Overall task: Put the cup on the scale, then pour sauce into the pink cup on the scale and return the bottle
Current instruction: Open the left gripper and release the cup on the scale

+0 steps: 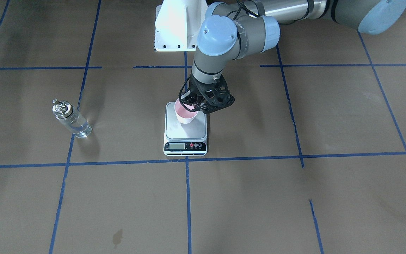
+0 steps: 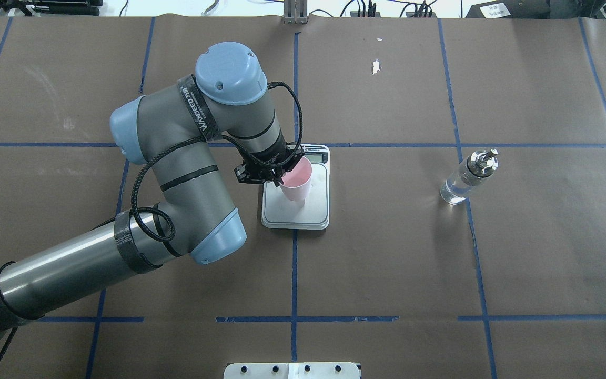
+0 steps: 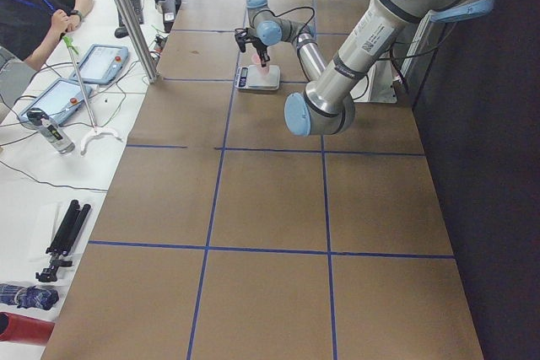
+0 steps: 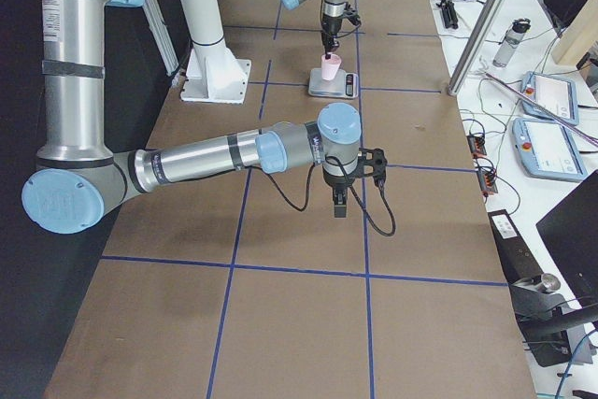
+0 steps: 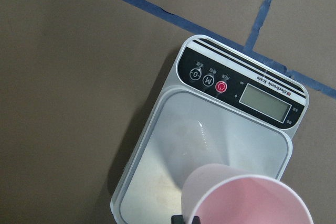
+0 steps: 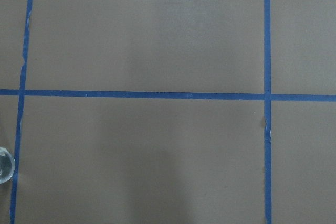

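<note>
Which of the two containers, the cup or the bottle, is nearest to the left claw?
The pink cup, over the scale: the left claw grips its rim. The glass bottle stands alone on the table, far off to the side.

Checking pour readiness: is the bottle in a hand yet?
No, the bottle stands free on the table, away from the left hand at the cup.

Overhead, front views opposed, share scale (image 2: 314, 215); sides lengthwise; wrists close, downward.
</note>
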Available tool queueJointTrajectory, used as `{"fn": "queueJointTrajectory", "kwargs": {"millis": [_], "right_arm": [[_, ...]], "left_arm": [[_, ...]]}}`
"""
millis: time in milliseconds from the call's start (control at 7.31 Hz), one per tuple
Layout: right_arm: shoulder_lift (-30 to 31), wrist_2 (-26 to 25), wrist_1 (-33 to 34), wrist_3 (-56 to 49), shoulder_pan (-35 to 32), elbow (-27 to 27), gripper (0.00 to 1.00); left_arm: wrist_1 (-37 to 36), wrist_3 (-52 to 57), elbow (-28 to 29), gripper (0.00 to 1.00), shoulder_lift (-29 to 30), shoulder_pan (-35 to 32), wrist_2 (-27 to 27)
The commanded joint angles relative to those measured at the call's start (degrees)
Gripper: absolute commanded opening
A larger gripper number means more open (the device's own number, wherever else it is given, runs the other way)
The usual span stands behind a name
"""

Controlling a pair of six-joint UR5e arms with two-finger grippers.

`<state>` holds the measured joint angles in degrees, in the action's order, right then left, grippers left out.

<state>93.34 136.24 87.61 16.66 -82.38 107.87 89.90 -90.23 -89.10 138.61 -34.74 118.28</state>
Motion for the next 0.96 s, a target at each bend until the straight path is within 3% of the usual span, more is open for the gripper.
{"fn": "queueJointTrajectory", "kwargs": {"millis": [0, 137, 274, 547, 821], "right_arm": [[0.1, -0.1, 0.0, 1.1, 1.3, 1.3, 1.00], [0.1, -0.1, 0.0, 1.1, 1.4, 1.4, 1.00], [0.1, -0.1, 0.0, 2.7, 1.8, 1.7, 1.00], [1.7, -1.3, 0.0, 12.5, 5.7, 7.9, 1.00], [3.4, -4.0, 0.1, 18.7, 11.0, 14.3, 1.00]], "left_arm": [[1.8, 0.1, 0.0, 0.75, -0.6, -0.2, -0.7], [1.9, 0.1, -0.3, 1.00, -1.0, -0.2, -1.7], [1.9, 0.4, -0.6, 1.00, -1.0, -0.2, -1.8], [1.6, 0.7, -2.4, 1.00, -2.0, -0.6, -2.2], [-1.1, 4.2, -9.3, 1.00, -4.7, -2.0, -1.9]]}}
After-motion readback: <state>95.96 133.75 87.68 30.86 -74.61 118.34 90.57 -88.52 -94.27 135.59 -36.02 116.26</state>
